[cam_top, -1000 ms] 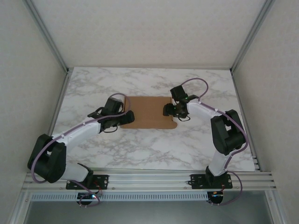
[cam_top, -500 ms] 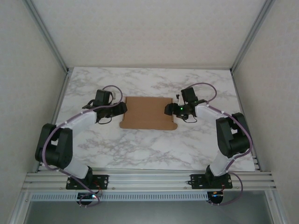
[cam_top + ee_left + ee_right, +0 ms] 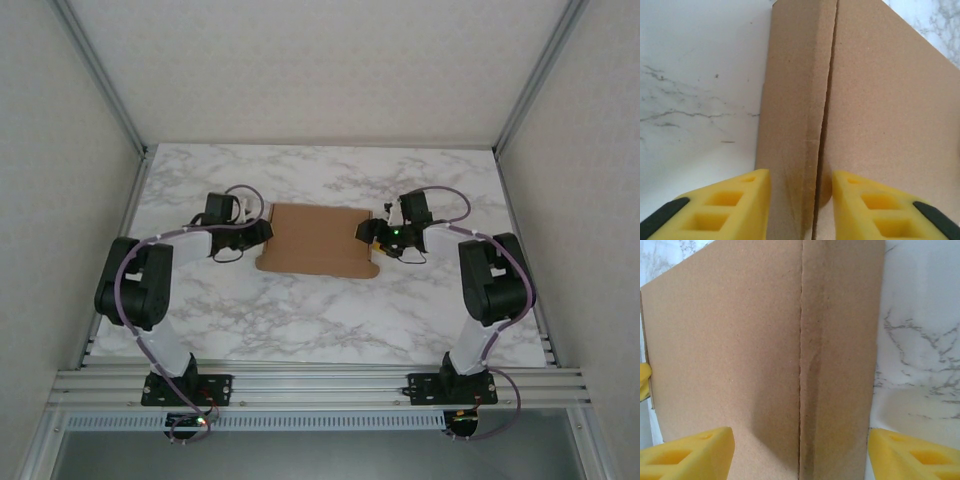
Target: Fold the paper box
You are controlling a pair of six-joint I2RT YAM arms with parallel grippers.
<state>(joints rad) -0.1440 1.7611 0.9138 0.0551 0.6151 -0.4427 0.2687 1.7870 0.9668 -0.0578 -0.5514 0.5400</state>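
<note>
The paper box [image 3: 315,240] lies flat in the middle of the counter [image 3: 300,320], with a gripper at each short end. The left gripper [image 3: 801,185] has its jaws part-way apart over the crease [image 3: 829,90] beside the side flap [image 3: 790,100] and pinches nothing. The right gripper [image 3: 801,445] is spread wide across the opposite flap [image 3: 840,340], also empty. To raise these flaps well, I judge each outer finger should slip under the free edge. Both sides should lift evenly and together so the sheet doesn't skid.

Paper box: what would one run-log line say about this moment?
paper box: flat on marble table | left tool: open, over box's left side strip | right tool: wide open, over right side strip
</note>
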